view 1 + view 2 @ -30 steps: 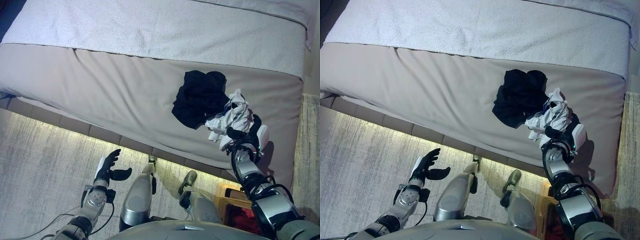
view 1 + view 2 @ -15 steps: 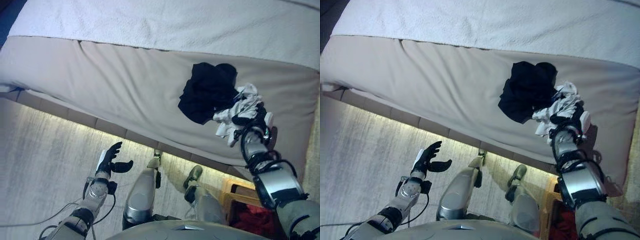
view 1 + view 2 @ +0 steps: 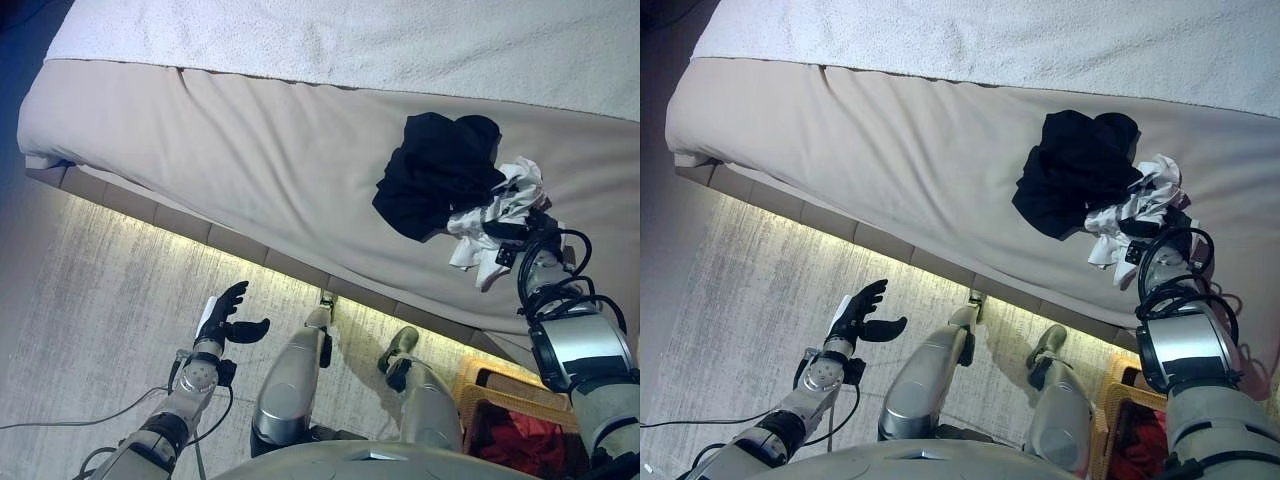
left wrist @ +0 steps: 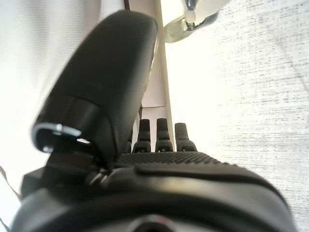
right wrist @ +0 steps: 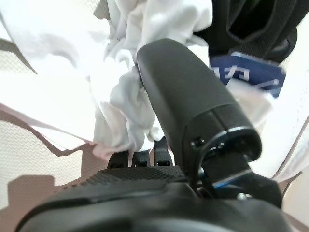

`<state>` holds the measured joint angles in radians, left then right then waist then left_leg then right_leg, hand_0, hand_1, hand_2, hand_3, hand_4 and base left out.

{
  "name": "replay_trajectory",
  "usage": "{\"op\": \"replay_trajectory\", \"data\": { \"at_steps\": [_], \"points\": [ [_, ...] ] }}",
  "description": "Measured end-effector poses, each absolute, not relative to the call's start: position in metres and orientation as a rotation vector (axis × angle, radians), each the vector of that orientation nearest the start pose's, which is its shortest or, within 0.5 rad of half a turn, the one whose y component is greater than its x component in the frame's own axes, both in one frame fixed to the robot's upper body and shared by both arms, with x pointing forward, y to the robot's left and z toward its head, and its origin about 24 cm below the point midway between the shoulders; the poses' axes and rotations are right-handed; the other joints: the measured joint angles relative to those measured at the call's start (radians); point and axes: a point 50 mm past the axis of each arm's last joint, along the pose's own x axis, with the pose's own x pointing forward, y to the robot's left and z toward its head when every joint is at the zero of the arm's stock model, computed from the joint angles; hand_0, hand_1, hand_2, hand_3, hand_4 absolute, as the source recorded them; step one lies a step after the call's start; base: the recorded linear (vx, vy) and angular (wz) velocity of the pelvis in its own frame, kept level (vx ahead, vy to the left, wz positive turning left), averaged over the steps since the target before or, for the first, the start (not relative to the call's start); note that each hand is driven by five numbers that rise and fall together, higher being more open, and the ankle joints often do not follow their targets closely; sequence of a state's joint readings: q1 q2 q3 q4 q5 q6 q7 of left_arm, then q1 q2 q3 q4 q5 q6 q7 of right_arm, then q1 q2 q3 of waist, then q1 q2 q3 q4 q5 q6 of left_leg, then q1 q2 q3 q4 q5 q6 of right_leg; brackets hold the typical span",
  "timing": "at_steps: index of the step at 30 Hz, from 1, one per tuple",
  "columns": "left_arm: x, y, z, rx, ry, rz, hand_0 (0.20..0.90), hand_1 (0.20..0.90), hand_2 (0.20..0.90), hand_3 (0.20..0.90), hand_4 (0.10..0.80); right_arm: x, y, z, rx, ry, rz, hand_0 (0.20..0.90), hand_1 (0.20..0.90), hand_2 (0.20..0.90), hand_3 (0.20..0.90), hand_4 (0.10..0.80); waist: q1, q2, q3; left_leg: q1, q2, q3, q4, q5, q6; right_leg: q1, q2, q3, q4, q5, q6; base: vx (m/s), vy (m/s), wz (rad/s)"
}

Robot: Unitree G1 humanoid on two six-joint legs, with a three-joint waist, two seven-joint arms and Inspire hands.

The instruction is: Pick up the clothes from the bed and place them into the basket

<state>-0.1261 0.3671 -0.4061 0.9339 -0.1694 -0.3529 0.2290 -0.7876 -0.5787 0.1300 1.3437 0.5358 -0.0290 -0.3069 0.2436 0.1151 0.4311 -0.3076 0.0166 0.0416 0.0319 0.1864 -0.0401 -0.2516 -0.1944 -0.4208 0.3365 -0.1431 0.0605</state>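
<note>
A crumpled white garment [image 3: 497,222] and a black garment [image 3: 437,172] lie together on the beige bed [image 3: 270,170], towards its right side. My right hand [image 3: 522,233] is closing on the white garment; the right wrist view shows its thumb [image 5: 186,101] pressed into the white cloth [image 5: 120,96], with fingers under it. A wicker basket [image 3: 478,385] holding red cloth [image 3: 525,440] stands on the floor at the lower right. My left hand [image 3: 222,322] is open and empty over the floor at the lower left.
A white blanket [image 3: 380,40] covers the far part of the bed. The bed's lit base edge [image 3: 250,262] runs diagonally above a grey carpet [image 3: 90,320].
The camera has shifted, moving the bed and clothes across the view. My right hand is now closing on the white garment. My left hand stays open.
</note>
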Motion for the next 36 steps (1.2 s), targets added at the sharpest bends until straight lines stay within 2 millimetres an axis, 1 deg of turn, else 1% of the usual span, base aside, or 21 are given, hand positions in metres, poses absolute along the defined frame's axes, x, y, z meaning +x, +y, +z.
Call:
{"op": "replay_trajectory", "data": {
  "at_steps": [1,4,8,9,10,11,13,15,16,18,21,22,26,27,29,31,32,33,34,35,36],
  "points": [
    [0.209,0.221,-0.089,0.411,0.475,0.03,0.9,0.9,0.9,0.9,0.8,0.329,-0.335,0.049,-0.067,0.407,-0.713,0.3,0.3,0.3,0.2,0.1,0.0,0.004,-0.002,0.0,0.004,0.0,-0.001,0.003,0.001,0.0,-0.005,-0.003,-0.001,0.0,0.0,-0.064,0.011,0.01],
    [0.206,0.222,-0.091,0.411,0.485,0.031,0.9,0.9,0.9,0.9,0.8,0.326,-0.334,0.043,0.011,0.395,-0.725,0.3,0.3,0.3,0.2,0.1,0.001,0.015,-0.01,0.016,0.009,0.004,-0.005,-0.005,-0.009,0.018,0.001,-0.003,-0.008,0.0,0.0,0.054,-0.034,0.01],
    [0.195,0.223,-0.097,0.408,0.515,0.036,0.9,0.9,0.9,0.9,0.8,0.315,-0.328,0.024,0.097,0.394,-0.721,0.3,0.3,0.3,0.2,0.1,-0.002,0.016,-0.022,0.075,0.014,0.008,-0.028,-0.011,-0.007,0.085,0.017,-0.004,-0.056,0.002,-0.001,0.062,-0.034,-0.02],
    [0.189,0.223,-0.1,0.405,0.532,0.035,0.9,0.9,0.9,0.9,0.8,0.308,-0.327,0.014,0.133,0.391,-0.714,0.3,0.3,0.3,0.2,0.1,-0.002,0.014,-0.044,0.091,0.016,0.01,-0.045,-0.011,-0.006,0.101,0.024,-0.004,-0.077,0.007,-0.005,0.084,-0.043,-0.01],
    [0.187,0.223,-0.101,0.404,0.536,0.036,0.9,0.9,0.9,0.9,0.8,0.306,-0.326,0.012,0.141,0.391,-0.711,0.3,0.3,0.3,0.2,0.1,-0.003,0.013,-0.046,0.097,0.016,0.01,-0.047,-0.01,-0.005,0.11,0.027,-0.004,-0.084,0.009,-0.006,0.085,-0.042,-0.05],
    [0.183,0.224,-0.103,0.404,0.549,0.041,0.9,0.9,0.9,0.9,0.8,0.301,-0.324,0.005,0.17,0.388,-0.703,0.3,0.3,0.3,0.2,0.1,-0.005,0.009,-0.055,0.117,0.019,0.016,-0.058,-0.007,-0.001,0.132,0.034,-0.002,-0.109,0.018,-0.001,0.05,-0.041,-0.1],
    [0.165,0.228,-0.111,0.411,0.596,0.047,0.9,0.9,0.9,0.9,0.8,0.29,-0.311,-0.012,0.262,0.387,-0.683,0.3,0.3,0.3,0.2,0.1,-0.027,-0.016,-0.101,0.145,0.021,0.028,-0.076,-0.006,0.0,0.172,0.052,0.0,-0.159,0.034,0.004,0.059,-0.076,-0.09],
    [0.156,0.23,-0.114,0.419,0.621,0.05,0.9,0.9,0.9,0.9,0.8,0.284,-0.299,-0.02,0.326,0.368,-0.654,0.3,0.3,0.3,0.2,0.1,-0.043,-0.038,-0.115,0.173,0.022,0.036,-0.083,-0.006,0.0,0.21,0.062,0.003,-0.198,0.049,0.006,0.033,-0.075,-0.11],
    [0.15,0.232,-0.116,0.431,0.636,0.048,0.9,0.9,0.9,0.9,0.8,0.277,-0.288,-0.028,0.389,0.354,-0.625,0.3,0.3,0.3,0.2,0.1,-0.061,-0.065,-0.134,0.196,0.024,0.043,-0.092,-0.006,0.0,0.242,0.071,0.005,-0.236,0.058,0.007,0.049,-0.09,-0.16],
    [0.143,0.235,-0.118,0.441,0.65,0.057,0.9,0.9,0.9,0.9,0.8,0.266,-0.273,-0.034,0.504,0.305,-0.589,0.3,0.3,0.3,0.2,0.1,-0.086,-0.099,-0.163,0.224,0.03,0.051,-0.115,-0.007,0.0,0.275,0.084,0.011,-0.282,0.069,0.006,0.05,-0.072,-0.14],
    [0.139,0.238,-0.119,0.452,0.663,0.064,0.9,0.9,0.9,0.9,0.8,0.256,-0.257,-0.037,0.643,0.239,-0.55,0.3,0.3,0.3,0.2,0.1,-0.114,-0.133,-0.185,0.253,0.035,0.066,-0.12,-0.007,-0.001,0.314,0.1,0.025,-0.322,0.081,0.005,0.019,-0.063,-0.15],
    [0.138,0.238,-0.12,0.456,0.666,0.067,0.9,0.9,0.9,0.9,0.8,0.25,-0.252,-0.036,0.691,0.203,-0.531,0.3,0.3,0.3,0.2,0.1,-0.136,-0.143,-0.198,0.27,0.037,0.074,-0.12,-0.014,-0.004,0.334,0.103,0.031,-0.341,0.085,0.003,-0.016,-0.08,-0.16],
    [0.132,0.235,-0.123,0.452,0.684,0.06,0.9,0.9,0.9,0.9,0.8,0.236,-0.244,-0.031,0.788,0.101,-0.453,0.3,0.3,0.3,0.2,0.1,-0.178,-0.141,-0.25,0.284,0.051,0.098,-0.121,-0.028,-0.014,0.35,0.118,0.056,-0.375,0.1,0.0,-0.054,-0.048,-0.18],
    [0.129,0.234,-0.125,0.451,0.692,0.059,0.9,0.9,0.9,0.9,0.8,0.231,-0.241,-0.03,0.812,0.066,-0.431,0.3,0.3,0.3,0.2,0.1,-0.2,-0.138,-0.269,0.288,0.052,0.102,-0.121,-0.028,-0.014,0.358,0.124,0.06,-0.389,0.107,-0.001,-0.052,-0.025,-0.21],
    [0.128,0.23,-0.126,0.446,0.693,0.05,0.9,0.9,0.9,0.9,0.8,0.227,-0.241,-0.029,0.829,0.042,-0.425,0.3,0.3,0.3,0.2,0.1,-0.216,-0.134,-0.273,0.303,0.055,0.106,-0.121,-0.031,-0.017,0.367,0.127,0.07,-0.39,0.107,-0.001,-0.037,0.008,-0.17],
    [0.124,0.222,-0.129,0.432,0.705,0.028,0.9,0.9,0.9,0.9,0.8,0.219,-0.243,-0.028,0.845,0.015,-0.424,0.3,0.3,0.3,0.2,0.1,-0.225,-0.122,-0.292,0.314,0.069,0.126,-0.121,-0.037,-0.023,0.364,0.134,0.097,-0.392,0.107,-0.001,-0.016,0.061,-0.33],
    [0.123,0.221,-0.129,0.426,0.708,0.025,0.9,0.9,0.9,0.9,0.8,0.217,-0.243,-0.028,0.845,0.011,-0.427,0.3,0.3,0.3,0.2,0.1,-0.227,-0.122,-0.292,0.321,0.07,0.128,-0.12,-0.038,-0.024,0.361,0.134,0.108,-0.392,0.107,-0.002,0.006,0.117,-0.68],
    [0.119,0.218,-0.132,0.414,0.721,0.022,0.9,0.9,0.9,0.9,0.8,0.215,-0.241,-0.03,0.855,0.012,-0.433,0.3,0.3,0.3,0.2,0.1,-0.219,-0.128,-0.295,0.349,0.06,0.094,-0.113,-0.049,-0.038,0.36,0.134,0.164,-0.4,0.107,-0.002,0.024,0.099,-0.97],
    [0.111,0.216,-0.135,0.404,0.745,0.027,0.9,0.9,0.9,0.9,0.8,0.216,-0.234,-0.031,0.874,0.017,-0.427,0.3,0.3,0.3,0.2,0.1,-0.209,-0.142,-0.297,0.358,0.038,-0.018,-0.074,-0.074,0.003,0.355,0.133,0.22,-0.401,0.123,-0.018,-0.001,0.119,-1.48],
    [0.103,0.216,-0.137,0.39,0.767,0.035,0.9,0.9,0.9,0.9,0.8,0.218,-0.228,-0.031,0.894,0.017,-0.416,0.3,0.3,0.3,0.2,0.1,-0.195,-0.155,-0.298,0.347,0.011,-0.123,-0.013,-0.117,0.06,0.344,0.122,0.279,-0.397,0.139,-0.026,0.031,0.128,-2.12],
    [0.092,0.22,-0.139,0.394,0.796,0.048,0.9,0.9,0.9,0.9,0.8,0.22,-0.219,-0.03,0.902,0.016,-0.385,0.3,0.3,0.3,0.2,0.1,-0.165,-0.163,-0.307,0.359,-0.037,-0.252,-0.064,-0.191,0.046,0.313,0.098,0.386,-0.395,0.152,-0.024,-0.001,0.16,-2.21]
  ]
}}
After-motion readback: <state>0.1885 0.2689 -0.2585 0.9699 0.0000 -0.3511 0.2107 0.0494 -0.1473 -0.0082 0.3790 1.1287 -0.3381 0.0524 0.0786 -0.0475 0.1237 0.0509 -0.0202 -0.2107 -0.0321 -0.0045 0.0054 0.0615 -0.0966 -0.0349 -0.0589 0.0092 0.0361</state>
